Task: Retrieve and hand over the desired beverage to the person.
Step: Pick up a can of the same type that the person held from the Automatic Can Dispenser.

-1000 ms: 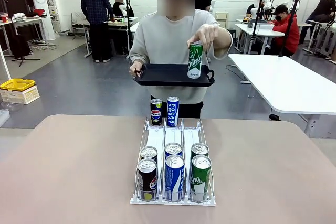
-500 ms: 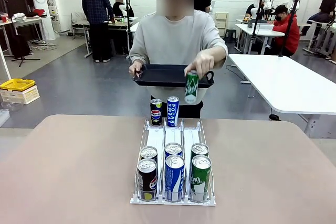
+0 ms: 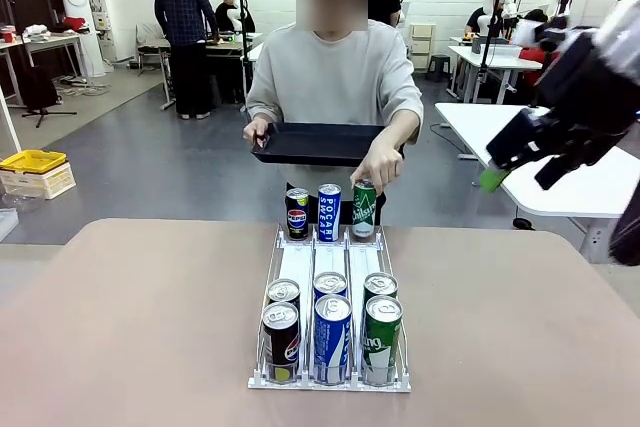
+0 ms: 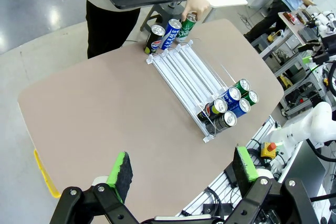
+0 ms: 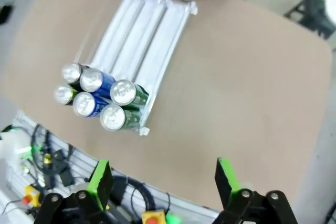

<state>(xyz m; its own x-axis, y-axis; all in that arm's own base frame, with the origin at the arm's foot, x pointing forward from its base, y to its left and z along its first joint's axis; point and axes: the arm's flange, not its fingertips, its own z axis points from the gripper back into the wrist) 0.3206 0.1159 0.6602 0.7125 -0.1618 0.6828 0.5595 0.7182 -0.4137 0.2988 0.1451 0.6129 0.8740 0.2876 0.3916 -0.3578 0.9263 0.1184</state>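
The smooth cans [image 5: 125, 93] (thin-walled, likely full), well below the open left end effector [image 4: 182, 166] and the open right end effector [image 5: 163, 178], are best gripped mid-body.

I'm working in a robotics lab, by the look of it: one large open hall with a grey floor [image 3: 150, 162], rows of white tables [image 3: 545, 162] and other people [image 3: 183, 27] busy at them. Black stands [image 3: 488, 47], perhaps camera tripods, rise among them. Below my own table [image 3: 130, 317] hang cabling [image 5: 137, 195] and a red emergency-stop button [image 4: 270, 147].

Near cans [image 3: 332, 332] free, person's hand [image 3: 380, 165] (far row [image 3: 329, 212])
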